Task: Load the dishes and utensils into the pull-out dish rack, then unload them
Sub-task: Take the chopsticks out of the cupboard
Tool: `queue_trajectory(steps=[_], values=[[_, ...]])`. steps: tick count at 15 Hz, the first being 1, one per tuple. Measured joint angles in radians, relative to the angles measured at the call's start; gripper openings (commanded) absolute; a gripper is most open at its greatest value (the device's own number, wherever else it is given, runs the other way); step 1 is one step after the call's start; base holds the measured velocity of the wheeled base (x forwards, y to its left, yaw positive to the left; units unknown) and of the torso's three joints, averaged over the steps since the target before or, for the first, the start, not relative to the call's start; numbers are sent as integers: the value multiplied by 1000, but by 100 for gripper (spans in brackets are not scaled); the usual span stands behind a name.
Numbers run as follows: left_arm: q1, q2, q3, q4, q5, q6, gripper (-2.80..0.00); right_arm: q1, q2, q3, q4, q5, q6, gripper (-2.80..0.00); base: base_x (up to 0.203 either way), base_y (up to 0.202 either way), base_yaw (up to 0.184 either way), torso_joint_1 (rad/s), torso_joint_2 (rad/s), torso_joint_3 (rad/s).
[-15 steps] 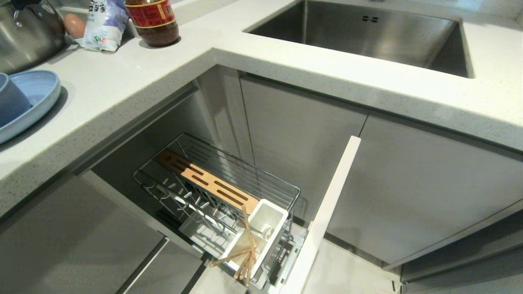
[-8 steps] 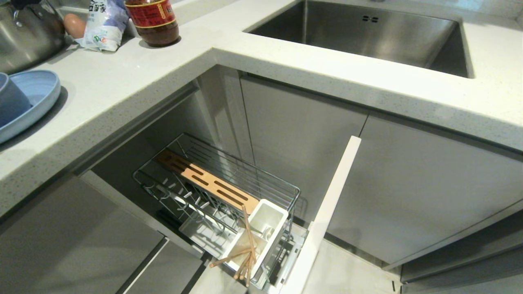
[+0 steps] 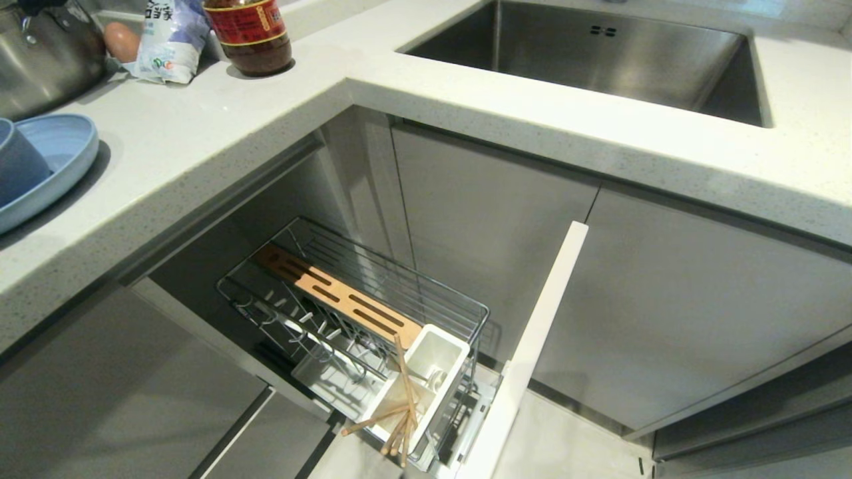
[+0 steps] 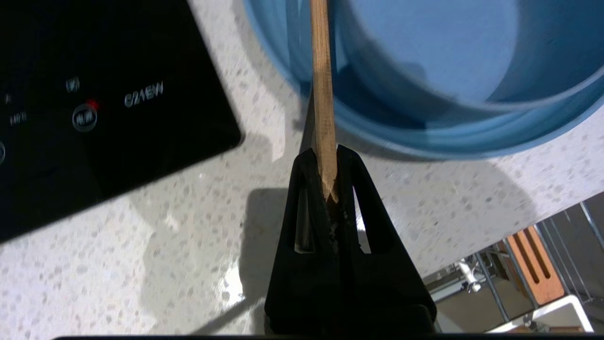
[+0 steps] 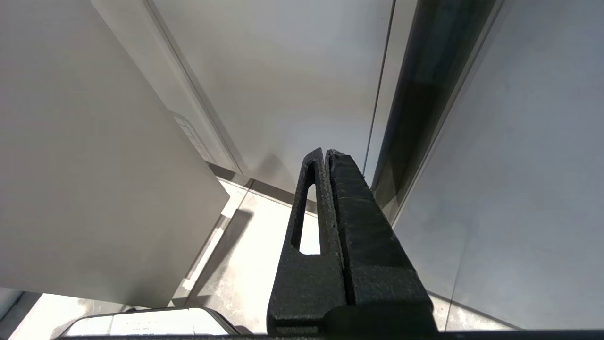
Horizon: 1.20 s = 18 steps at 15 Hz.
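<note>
Left gripper (image 4: 324, 158) was pinched tight on one wooden chopstick (image 4: 322, 89), black fingers (image 4: 302, 198) pressed against the stick from both sides. The stick's long axis ran straight out from the fingertips, in line with the gripper, its free end passing out of the left wrist view across the rim of the pale blue plate. The bowl sat inside the pale blue plate (image 4: 476, 141); whether the stick touched either could not be told. Both dishes stood on the speckled white countertop (image 4: 141, 236), near the black cooktop panel (image 4: 94, 108).

In the head view neither arm showed. The plate (image 3: 63, 156) and bowl (image 3: 16, 166) lay at the far left of the countertop (image 3: 200, 133), well apart from the steel sink (image 3: 599, 60). A steel pot (image 3: 40, 60), an egg (image 3: 121, 41), a plastic bag (image 3: 172, 40) and a dark sauce jar (image 3: 249, 33) stood along the back left.

Below, the pull-out dish rack (image 3: 413, 286) was drawn out from the cabinet, its pale front panel (image 3: 532, 346) nearest the camera. The slotted wood strip (image 3: 339, 299) ran lengthwise along the rack. The white utensil cup (image 3: 439, 359) sat at the front end. More chopsticks (image 3: 403, 399) leaned in it, tips down in the cup, upper ends fanned out over its near edge toward the camera.

Right gripper (image 5: 326, 153) hung low beside grey cabinet doors (image 5: 283, 71), fingers pressed together, holding nothing.
</note>
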State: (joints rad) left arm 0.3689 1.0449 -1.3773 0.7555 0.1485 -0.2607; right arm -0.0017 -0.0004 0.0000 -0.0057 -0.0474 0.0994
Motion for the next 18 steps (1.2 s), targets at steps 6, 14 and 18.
queue_trajectory(steps=[6, 14, 18], values=[[-2, 7, -23, -17, -1, 9, -280, 0, 0, 0, 0, 0, 0, -280, 0, 0, 0, 0, 0, 0], [-18, 41, -41, -11, -100, 11, -280, 0, 0, 0, 0, 0, 0, -280, 0, 0, 0, 0, 0, 0], [-20, 57, -45, -12, -128, 11, -280, 0, 0, 0, 0, 0, 0, -280, 0, 0, 0, 0, 0, 0]])
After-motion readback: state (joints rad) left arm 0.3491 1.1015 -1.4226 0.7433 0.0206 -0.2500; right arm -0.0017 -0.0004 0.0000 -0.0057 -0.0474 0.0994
